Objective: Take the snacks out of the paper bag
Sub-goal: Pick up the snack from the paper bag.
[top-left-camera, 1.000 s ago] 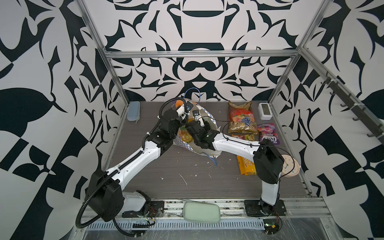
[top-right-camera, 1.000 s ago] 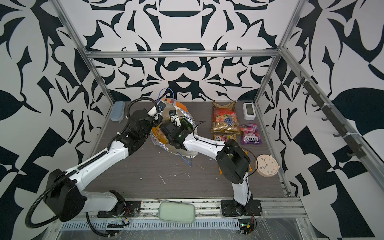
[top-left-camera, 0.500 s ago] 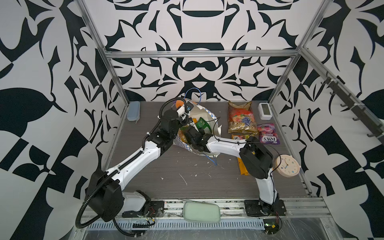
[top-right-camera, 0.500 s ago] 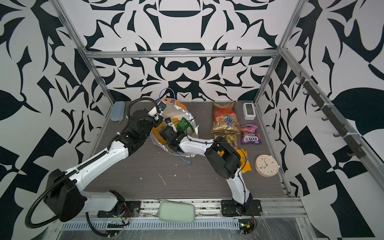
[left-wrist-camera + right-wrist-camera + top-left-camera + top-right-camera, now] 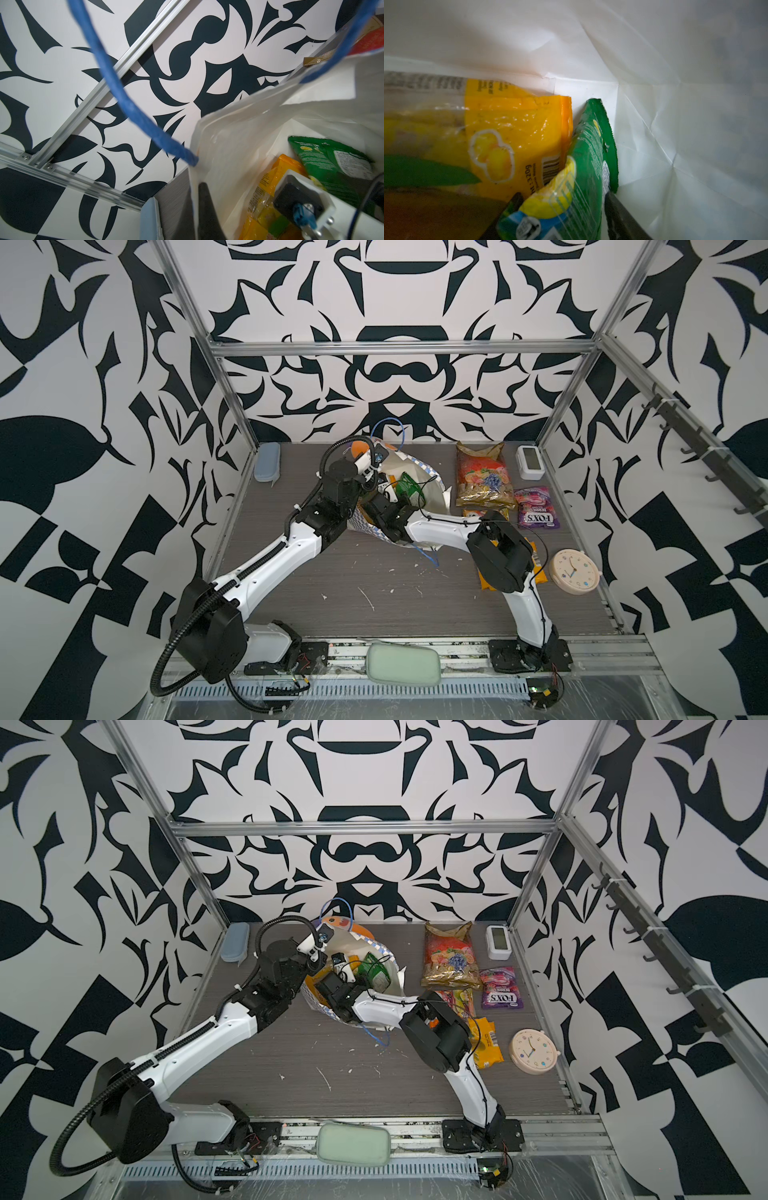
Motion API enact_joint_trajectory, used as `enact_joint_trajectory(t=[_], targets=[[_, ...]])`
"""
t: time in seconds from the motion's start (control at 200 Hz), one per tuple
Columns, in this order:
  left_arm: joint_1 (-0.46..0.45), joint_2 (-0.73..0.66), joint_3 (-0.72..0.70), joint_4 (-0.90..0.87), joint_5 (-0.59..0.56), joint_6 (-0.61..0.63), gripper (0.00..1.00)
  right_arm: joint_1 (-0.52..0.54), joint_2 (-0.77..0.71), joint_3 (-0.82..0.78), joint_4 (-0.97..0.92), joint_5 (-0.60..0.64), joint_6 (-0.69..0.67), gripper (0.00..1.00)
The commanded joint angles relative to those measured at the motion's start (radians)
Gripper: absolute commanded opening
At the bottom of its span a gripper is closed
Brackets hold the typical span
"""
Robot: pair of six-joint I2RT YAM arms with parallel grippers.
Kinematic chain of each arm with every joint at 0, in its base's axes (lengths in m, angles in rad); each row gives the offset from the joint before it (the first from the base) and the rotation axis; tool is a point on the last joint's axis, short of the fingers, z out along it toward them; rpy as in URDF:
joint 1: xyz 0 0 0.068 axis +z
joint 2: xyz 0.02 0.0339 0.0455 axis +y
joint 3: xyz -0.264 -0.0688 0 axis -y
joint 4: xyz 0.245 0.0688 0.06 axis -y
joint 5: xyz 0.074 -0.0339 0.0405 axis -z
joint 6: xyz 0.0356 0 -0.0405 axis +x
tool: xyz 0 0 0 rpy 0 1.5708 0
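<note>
Your left end effector (image 5: 198,187) is clamped tight on the rim of the paper bag (image 5: 432,489) at mid-frame, while your right end effector (image 5: 562,196) straddles the green packet (image 5: 587,155) inside, and you cannot tell whether it grips.

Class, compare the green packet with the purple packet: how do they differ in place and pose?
The green packet leans inside the paper bag, between the fingers of the right gripper; the purple packet lies flat on the table, outside the bag, untouched. Both are glossy plastic packets.
</note>
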Motion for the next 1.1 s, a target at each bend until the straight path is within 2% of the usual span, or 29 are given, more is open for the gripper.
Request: enact_joint_trajectory(t=[0.0,0.29,0.46,0.68,0.795,0.955,1.045,1.095], targets=[[0.000,-0.050,0.018,0.094,-0.013,0.009,0.00,-0.027,-0.106,-0.021,0.006,0.080,0.003,0.56],[0.000,-0.050,0.018,0.096,-0.016,0.017,0.00,-0.041,-0.203,-0.074,0.024,0.106,-0.025,0.50],[0.000,-0.050,0.015,0.099,-0.016,0.014,0.00,-0.081,-0.216,-0.097,0.001,0.020,0.039,0.49],[0.000,-0.050,0.013,0.097,-0.018,0.018,0.00,-0.138,-0.228,-0.153,0.034,-0.204,0.121,0.53],[0.000,-0.050,0.013,0.095,-0.020,0.018,0.00,-0.174,-0.198,-0.130,-0.023,-0.230,0.177,0.55],[0.000,-0.050,0.006,0.099,-0.019,0.017,0.00,-0.191,-0.169,-0.115,-0.036,-0.228,0.183,0.56],[0.000,-0.050,0.007,0.102,-0.018,0.014,0.00,-0.191,-0.161,-0.116,-0.016,-0.240,0.179,0.51],[0.000,-0.050,0.007,0.102,-0.017,0.015,0.00,-0.190,-0.157,-0.109,-0.010,-0.247,0.174,0.42]])
